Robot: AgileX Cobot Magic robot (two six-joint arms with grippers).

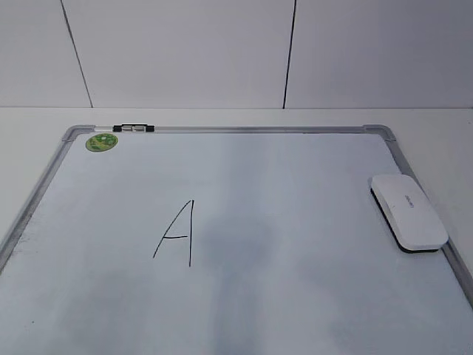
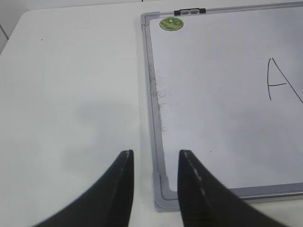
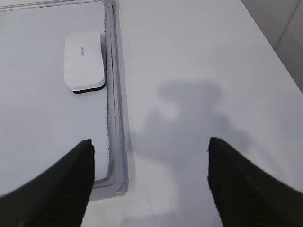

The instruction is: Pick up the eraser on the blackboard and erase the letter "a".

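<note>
**At the near corners, both grippers idle while the eraser waits**

Nearest the cameras, the left gripper [image 2: 155, 165] hangs over the board's near-left corner, its jaws narrowly parted on nothing; the right gripper [image 3: 149, 156] sits over the near-right corner, jaws spread wide and empty. Farther out, the eraser [image 1: 408, 211], a smooth white rounded block on a black felt base, lies against the whiteboard's [image 1: 295, 310] right frame rail. That closeness looks risky: a finger could strike the silver-grey rail, or slip on the glossy shell. Beyond, only an angular capital "A" [image 1: 177, 234] shows in thin black marker; no small cursive letter is visible, so this is the mark to get wiped.
</note>
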